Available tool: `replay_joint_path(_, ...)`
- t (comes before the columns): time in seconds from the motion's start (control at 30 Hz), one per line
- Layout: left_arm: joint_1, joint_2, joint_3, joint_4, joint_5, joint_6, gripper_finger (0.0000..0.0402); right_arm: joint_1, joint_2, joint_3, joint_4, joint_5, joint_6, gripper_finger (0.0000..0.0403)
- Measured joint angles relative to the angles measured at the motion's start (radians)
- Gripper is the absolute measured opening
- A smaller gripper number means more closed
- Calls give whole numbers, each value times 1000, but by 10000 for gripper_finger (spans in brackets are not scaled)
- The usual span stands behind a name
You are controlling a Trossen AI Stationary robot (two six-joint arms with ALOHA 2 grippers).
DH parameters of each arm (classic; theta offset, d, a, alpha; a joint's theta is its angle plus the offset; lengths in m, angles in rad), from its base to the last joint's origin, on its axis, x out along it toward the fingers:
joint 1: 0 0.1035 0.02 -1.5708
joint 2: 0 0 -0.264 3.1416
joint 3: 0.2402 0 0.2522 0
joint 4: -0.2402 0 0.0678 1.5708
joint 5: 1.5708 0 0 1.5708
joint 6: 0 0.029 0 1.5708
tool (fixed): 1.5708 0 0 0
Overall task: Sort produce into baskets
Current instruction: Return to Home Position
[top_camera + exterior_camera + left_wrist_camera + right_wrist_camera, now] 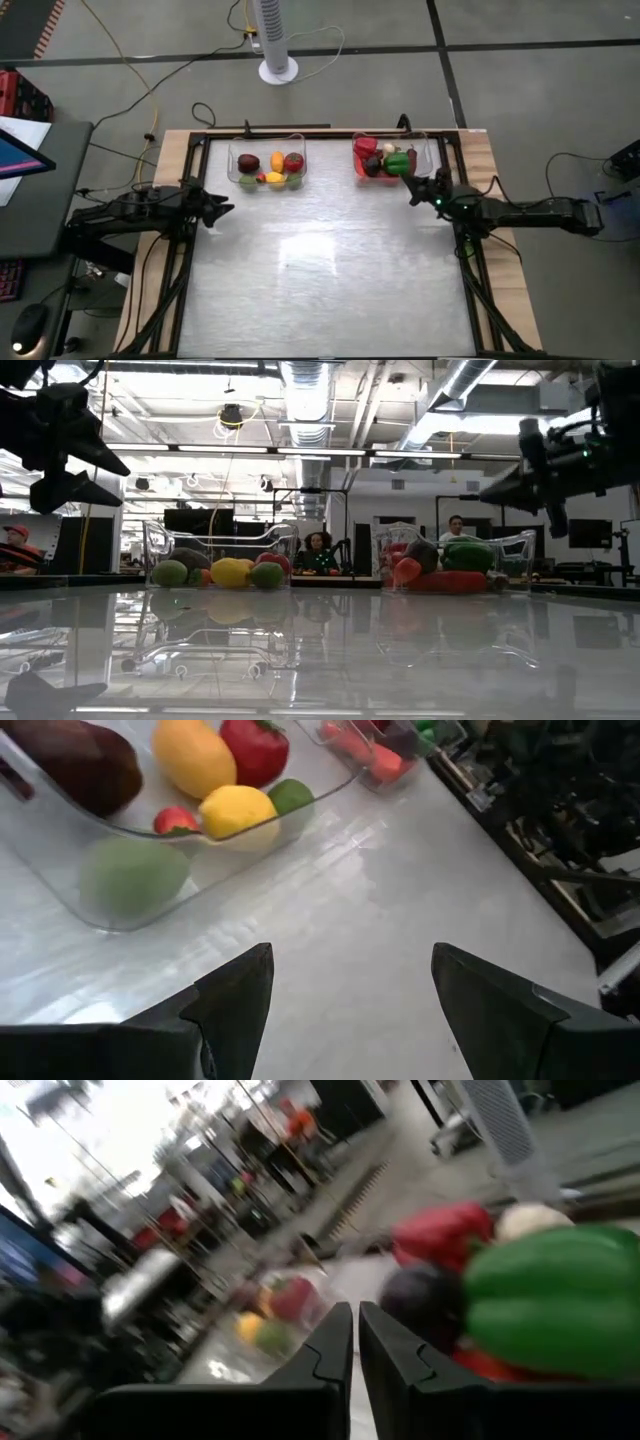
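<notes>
Two clear baskets stand side by side on their flat bottoms at the table's far side. The left basket [233, 162] holds round produce: a dark purple piece [70, 765], an orange one [195, 755], a red one [255, 748], a lemon [237, 812] and green pieces. The right basket [433, 150] holds a green pepper [560, 1300], red pieces [440, 1235] and a dark one [425, 1300]. My left gripper [350, 1010] hovers open, near and left of the left basket, with nothing between its fingers. My right gripper [355, 1345] is shut on nothing, just in front of the right basket.
Bare shiny tabletop [320, 270] spreads between the arms and toward the near edge. Dark frame rails [190, 260] run along the table's sides. A white fan tower [278, 40] and cables stand on the floor beyond the far edge. People [318, 550] sit in the room behind.
</notes>
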Motion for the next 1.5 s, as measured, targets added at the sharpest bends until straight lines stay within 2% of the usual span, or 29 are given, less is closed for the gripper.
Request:
replay_joint_path(0.33, 0, 0, 0, -2, -77, 51, 261, 0, 0, 0, -230, -3, 1, 52)
replay_joint_path(0.53, 0, 0, 0, -2, -122, 40, 261, 0, 0, 0, -229, -3, 1, 52)
replay_joint_path(1.5, 0, 0, 0, -2, -120, 61, 261, 0, 0, -1, -230, -2, 1, 52)
